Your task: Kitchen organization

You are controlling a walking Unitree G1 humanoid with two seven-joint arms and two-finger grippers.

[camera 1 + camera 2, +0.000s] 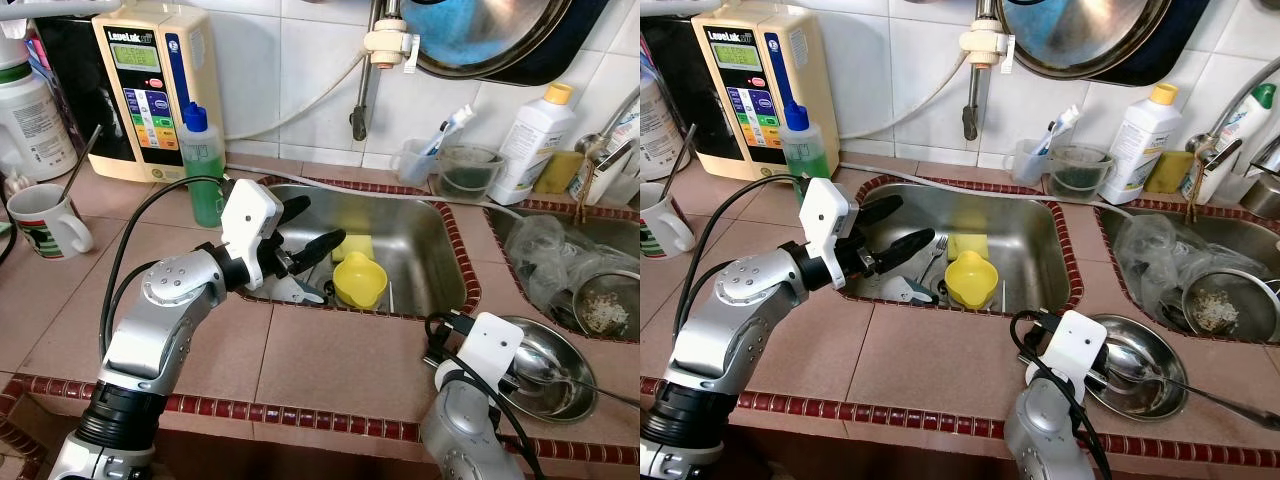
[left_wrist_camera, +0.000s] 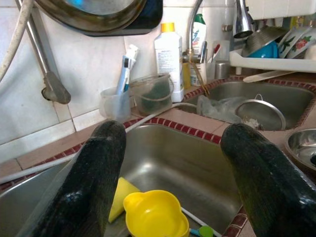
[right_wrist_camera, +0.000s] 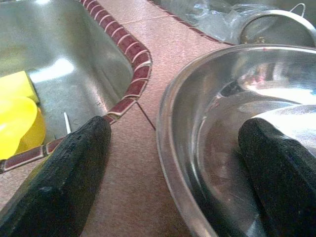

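Observation:
My left gripper (image 1: 315, 228) hangs open over the left side of the steel sink (image 1: 430, 250), with nothing between its fingers (image 2: 94, 182). Below and beyond it a yellow cup (image 1: 360, 280) lies on the sink floor beside a yellow sponge (image 1: 360, 243) and some cutlery. A steel bowl (image 1: 560, 385) with a large spoon (image 1: 1132, 365) in it sits on the tiled counter at the right. My right gripper (image 3: 173, 163) is open astride the bowl's near rim: one finger (image 3: 64, 177) rests over the tile, the other (image 3: 281, 168) is inside the bowl.
A green soap bottle (image 1: 203, 170) and a water ioniser (image 1: 150, 90) stand behind the left arm, a mug (image 1: 45, 220) to its left. The second sink (image 1: 605, 310) holds a strainer and plastic bags. A white bottle (image 1: 535, 140), a tub (image 1: 468, 170) and a tap hose (image 1: 365, 90) line the wall.

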